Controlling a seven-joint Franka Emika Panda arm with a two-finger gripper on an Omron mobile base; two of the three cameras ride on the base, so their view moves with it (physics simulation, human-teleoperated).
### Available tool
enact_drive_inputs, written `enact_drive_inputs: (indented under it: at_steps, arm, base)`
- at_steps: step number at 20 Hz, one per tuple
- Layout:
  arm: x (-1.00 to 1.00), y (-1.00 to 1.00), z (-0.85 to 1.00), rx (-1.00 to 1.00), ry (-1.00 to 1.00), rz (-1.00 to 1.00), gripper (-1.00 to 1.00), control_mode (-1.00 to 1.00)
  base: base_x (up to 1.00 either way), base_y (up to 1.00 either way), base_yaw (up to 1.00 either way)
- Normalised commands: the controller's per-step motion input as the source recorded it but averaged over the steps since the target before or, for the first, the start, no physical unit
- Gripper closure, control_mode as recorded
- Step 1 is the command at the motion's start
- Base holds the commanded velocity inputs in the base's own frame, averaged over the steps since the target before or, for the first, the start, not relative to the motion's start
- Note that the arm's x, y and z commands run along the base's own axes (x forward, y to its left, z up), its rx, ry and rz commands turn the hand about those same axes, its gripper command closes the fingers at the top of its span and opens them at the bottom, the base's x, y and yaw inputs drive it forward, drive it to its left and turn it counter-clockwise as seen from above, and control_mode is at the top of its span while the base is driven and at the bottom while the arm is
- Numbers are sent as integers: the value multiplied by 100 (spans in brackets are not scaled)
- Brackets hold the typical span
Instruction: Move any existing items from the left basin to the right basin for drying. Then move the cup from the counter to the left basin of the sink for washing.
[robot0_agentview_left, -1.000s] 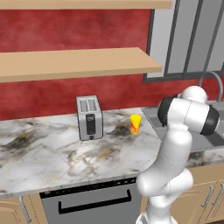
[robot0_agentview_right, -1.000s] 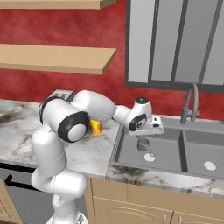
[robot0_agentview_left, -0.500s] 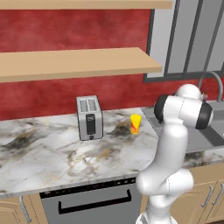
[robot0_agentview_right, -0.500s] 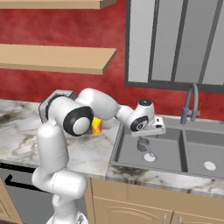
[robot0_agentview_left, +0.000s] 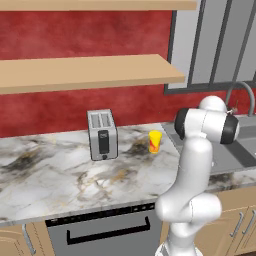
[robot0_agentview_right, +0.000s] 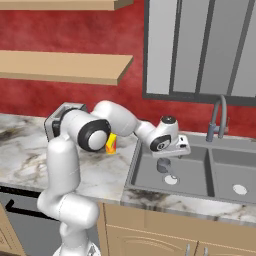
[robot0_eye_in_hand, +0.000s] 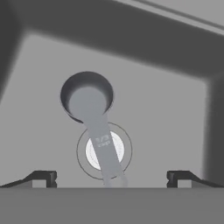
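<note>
A white robot arm reaches across a marble bench (robot0_agentview_right: 30, 150) toward a grey metal sink. Its hand (robot0_agentview_right: 172, 150) hangs over the left basin (robot0_agentview_right: 192, 170), above the basin floor and touching nothing. In the hand view, the hand (robot0_eye_in_hand: 111, 177) has its two dark fingertips (robot0_eye_in_hand: 41, 177) set wide apart with nothing between them.

Directly below the hand, on the floor of the left basin (robot0_eye_in_hand: 175, 118), lies a grey measuring scoop (robot0_eye_in_hand: 94, 116). Its round bowl lies beyond the fingertips, and its flat handle runs back toward the hand across the pale round drain (robot0_eye_in_hand: 105, 151). From the right base view, the same scoop (robot0_agentview_right: 165, 167) sits just beneath the hand.

The right basin (robot0_agentview_right: 237, 172) lies beside the left one, on the far side from the arm's base. An arched grey tap (robot0_agentview_right: 220, 117) stands behind the sink, beyond the hand.

The cup (robot0_agentview_left: 155, 141), small and yellow with a red-orange mark, stands upright on the bench well away from the hand, back toward the arm's shoulder. A silver toaster (robot0_agentview_left: 102, 134) stands farther along the bench, past the cup.
</note>
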Motion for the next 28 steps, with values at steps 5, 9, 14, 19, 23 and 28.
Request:
enact_drive_inputs:
  at_steps: [5,9,14,19,23,28]
  arm:
    - [4,0,-20,0,0,2,-100,-100]
    - [6,0,-20,0,0,1,-100,-100]
    - [10,0,-24,0,0,1,-100,-100]
    - [11,0,-26,0,0,1,-100,-100]
    - [8,0,-26,0,0,1,-100,-100]
    - [5,0,-25,0,0,1,-100,-100]
  base:
    - [0,0,0]
    - [0,0,0]
    - [0,0,0]
    - [0,0,0]
    - [0,0,0]
    - [0,0,0]
